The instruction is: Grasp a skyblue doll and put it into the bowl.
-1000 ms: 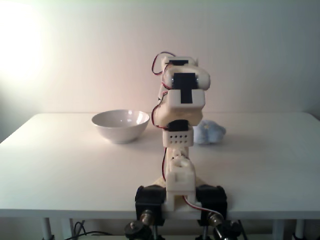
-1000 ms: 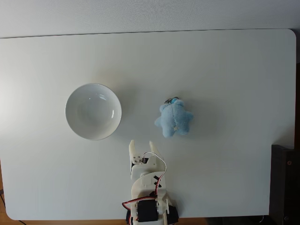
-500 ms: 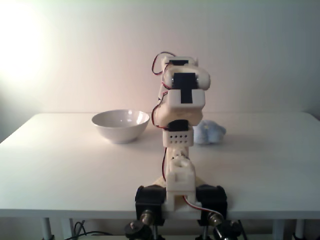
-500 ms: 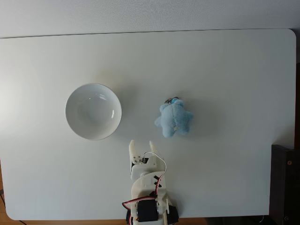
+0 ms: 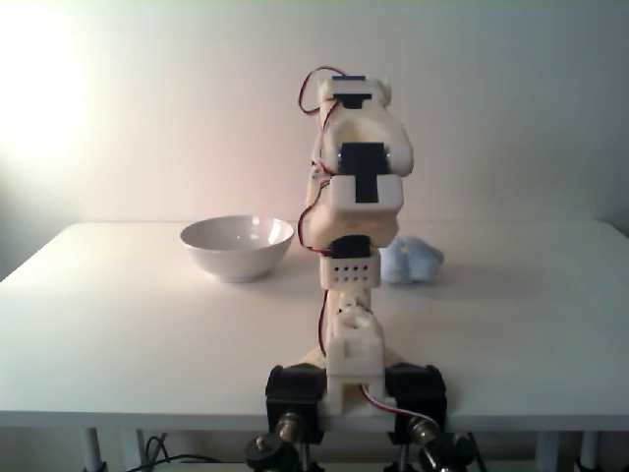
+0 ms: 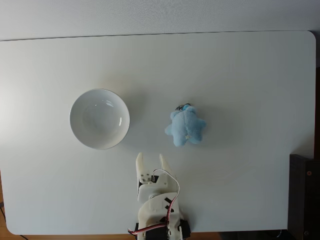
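Observation:
The skyblue doll (image 6: 185, 126) lies on the white table, right of centre in the top-down fixed view; from the front it peeks out at the arm's right side as a pale blue lump (image 5: 413, 261). The white bowl (image 6: 99, 119) stands empty to the doll's left, and is seen left of the arm in the front view (image 5: 237, 247). My gripper (image 6: 151, 158) sits near the table's near edge, below and between the two, its two white fingers spread apart with nothing between them. It touches neither object.
The white table (image 6: 240, 70) is bare around bowl and doll. A dark object (image 6: 304, 195) stands beyond the table's right edge. The arm's base (image 5: 354, 388) is clamped at the front edge, and the upright arm hides the gripper in the front view.
The arm's upper part has risen in the front view. The gripper has risen slightly, straight up. Bowl and doll have stayed in place.

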`<state>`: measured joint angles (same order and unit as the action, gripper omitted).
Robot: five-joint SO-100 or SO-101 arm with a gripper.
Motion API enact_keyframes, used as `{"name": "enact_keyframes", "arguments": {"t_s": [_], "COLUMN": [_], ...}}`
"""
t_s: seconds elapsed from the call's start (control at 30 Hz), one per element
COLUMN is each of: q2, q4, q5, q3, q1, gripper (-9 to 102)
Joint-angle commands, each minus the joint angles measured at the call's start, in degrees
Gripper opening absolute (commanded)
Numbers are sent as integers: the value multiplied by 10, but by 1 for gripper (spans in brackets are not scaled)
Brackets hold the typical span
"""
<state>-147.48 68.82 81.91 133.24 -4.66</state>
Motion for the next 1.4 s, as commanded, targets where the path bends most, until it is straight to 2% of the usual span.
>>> {"name": "enact_keyframes", "arguments": {"t_s": [0.0, 0.37, 0.6, 0.73, 1.07, 1.37], "q2": [1, 2, 2, 3, 20, 183], "q4": [33, 40, 40, 40, 33, 33], "q5": [-4, 1, 4, 5, 6, 5], "q3": [-53, -80, -80, -80, -116, -243], "q1": [7, 68, 126, 158, 207, 209], "gripper": [24, 25, 40, 45, 45, 45]}}
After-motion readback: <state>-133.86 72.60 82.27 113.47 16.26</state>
